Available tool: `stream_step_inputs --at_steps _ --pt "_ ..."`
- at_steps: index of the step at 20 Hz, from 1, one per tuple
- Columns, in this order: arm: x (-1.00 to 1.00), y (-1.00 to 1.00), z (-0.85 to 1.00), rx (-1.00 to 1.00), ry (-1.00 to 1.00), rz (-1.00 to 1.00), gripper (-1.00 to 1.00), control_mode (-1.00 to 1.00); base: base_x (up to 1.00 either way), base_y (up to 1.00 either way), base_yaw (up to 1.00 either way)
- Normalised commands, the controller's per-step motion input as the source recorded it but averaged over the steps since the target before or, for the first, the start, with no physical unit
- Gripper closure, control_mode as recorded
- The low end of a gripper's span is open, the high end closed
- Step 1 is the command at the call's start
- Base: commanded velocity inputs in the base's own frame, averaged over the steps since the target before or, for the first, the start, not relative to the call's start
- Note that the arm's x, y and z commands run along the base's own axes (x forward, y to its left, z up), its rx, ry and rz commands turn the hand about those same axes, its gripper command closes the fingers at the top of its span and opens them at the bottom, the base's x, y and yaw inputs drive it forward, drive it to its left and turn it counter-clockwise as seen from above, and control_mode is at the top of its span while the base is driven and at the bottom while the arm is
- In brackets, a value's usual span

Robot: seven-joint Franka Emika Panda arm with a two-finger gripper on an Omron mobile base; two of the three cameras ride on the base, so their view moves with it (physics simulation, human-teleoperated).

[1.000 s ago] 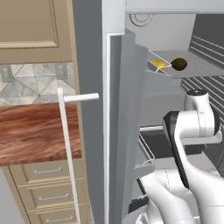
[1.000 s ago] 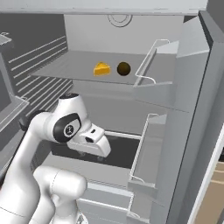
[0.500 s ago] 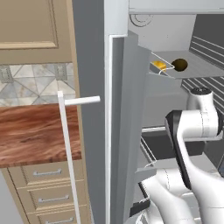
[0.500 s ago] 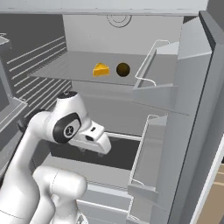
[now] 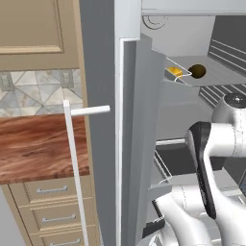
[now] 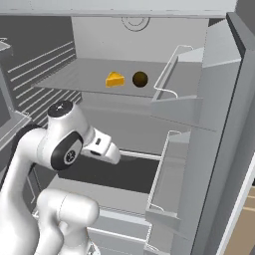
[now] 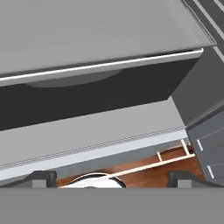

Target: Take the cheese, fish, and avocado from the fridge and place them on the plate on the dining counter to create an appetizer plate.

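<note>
The fridge point(image 6: 209, 129) stands open. On its upper shelf lie the cheese point(image 6: 115, 79), a yellow-orange wedge, and just to its right the avocado point(image 6: 140, 78), a dark ball. Both also show in the left base view, the cheese point(image 5: 175, 72) half behind the door bin and the avocado point(image 5: 197, 71) beside it. My gripper point(image 7: 112, 178) is open and empty, its fingertips point(image 7: 41, 177) set wide apart. It hangs below and in front of that shelf, facing a shelf edge and a dark drawer. The fish, the plate and the dining counter are out of view.
The left fridge door point(image 5: 137, 144) with its white bar handle point(image 5: 72, 158) stands open beside a wood-topped counter point(image 5: 43, 144) with drawers. The right door's wire-railed bins point(image 6: 172, 94) jut in close to the shelf's right end. My own arm point(image 6: 62, 144) fills the lower fridge opening.
The arm has risen a little and the hand has lifted slightly toward the upper shelf. The jaws stay wide apart; cheese and avocado have not moved.
</note>
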Motion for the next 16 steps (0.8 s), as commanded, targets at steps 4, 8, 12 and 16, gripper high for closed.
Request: stream_step_inputs --at_steps 4,8,12,16 --pt "0.22 0.0 0.66 0.0 -0.14 0.28 -1.0 -1.0 0.0 0.0 0.0" --pt "0.29 0.09 0.62 -0.06 -0.07 0.23 -1.0 -1.0 0.0 0.0 0.0" --pt "0.6 0.09 0.4 -0.09 0.01 0.03 -1.0 -1.0 0.0 0.0 0.0" --pt "0.64 -0.06 0.34 -0.08 0.1 -0.07 -1.0 -1.0 0.0 0.0 0.0"
